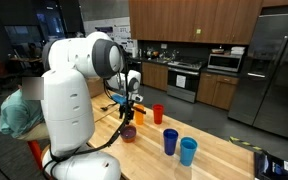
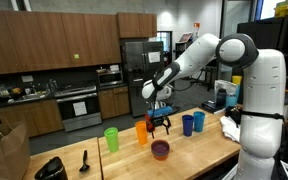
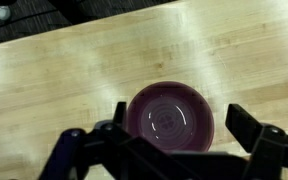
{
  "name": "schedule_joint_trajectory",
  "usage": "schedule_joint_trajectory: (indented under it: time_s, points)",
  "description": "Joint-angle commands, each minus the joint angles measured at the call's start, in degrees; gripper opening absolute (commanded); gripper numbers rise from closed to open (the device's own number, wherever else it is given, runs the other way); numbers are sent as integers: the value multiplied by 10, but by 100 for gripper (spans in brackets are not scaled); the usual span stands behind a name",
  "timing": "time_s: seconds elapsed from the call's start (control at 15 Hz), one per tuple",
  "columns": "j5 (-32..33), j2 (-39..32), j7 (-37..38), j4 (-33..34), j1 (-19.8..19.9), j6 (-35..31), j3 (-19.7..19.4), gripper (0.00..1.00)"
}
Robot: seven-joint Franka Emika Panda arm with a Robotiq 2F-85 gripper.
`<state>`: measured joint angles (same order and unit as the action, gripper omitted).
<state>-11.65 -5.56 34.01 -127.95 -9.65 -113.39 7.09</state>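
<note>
A purple bowl [image 3: 169,118] sits upright on the wooden table [image 3: 44,80], and it also shows in both exterior views [image 1: 129,132] [image 2: 160,149]. My gripper [image 3: 184,122] hangs directly above it, open, with one finger [image 3: 119,115] over the bowl's left rim and the other off to its right. In both exterior views the gripper [image 1: 127,106] [image 2: 160,125] is a short way above the bowl, apart from it and holding nothing.
Cups stand in a row behind the bowl: green cup [image 2: 111,139], orange cup [image 2: 142,132] [image 1: 137,115], red cup [image 1: 157,113], dark blue cup [image 1: 170,141] [image 2: 187,124], light blue cup [image 1: 188,151] [image 2: 199,121]. A black utensil [image 2: 84,158] and a paper bag [image 2: 4,150] lie at one table end.
</note>
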Motion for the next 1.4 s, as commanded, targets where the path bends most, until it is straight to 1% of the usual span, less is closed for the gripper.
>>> schedule_joint_trajectory:
  time_s: [0.0, 0.13, 0.73, 1.0, 1.33]
  points:
    - [0, 0, 0, 1, 1, 1, 1, 100]
    - [6, -1, -6, 0, 2, 4, 0, 100]
    - [66, 3, 16, -37, 2, -11, -6, 100]
    - [87, -7, 42, -50, 4, -41, -9, 100]
    - [122, -30, 97, -60, 2, -89, -16, 100]
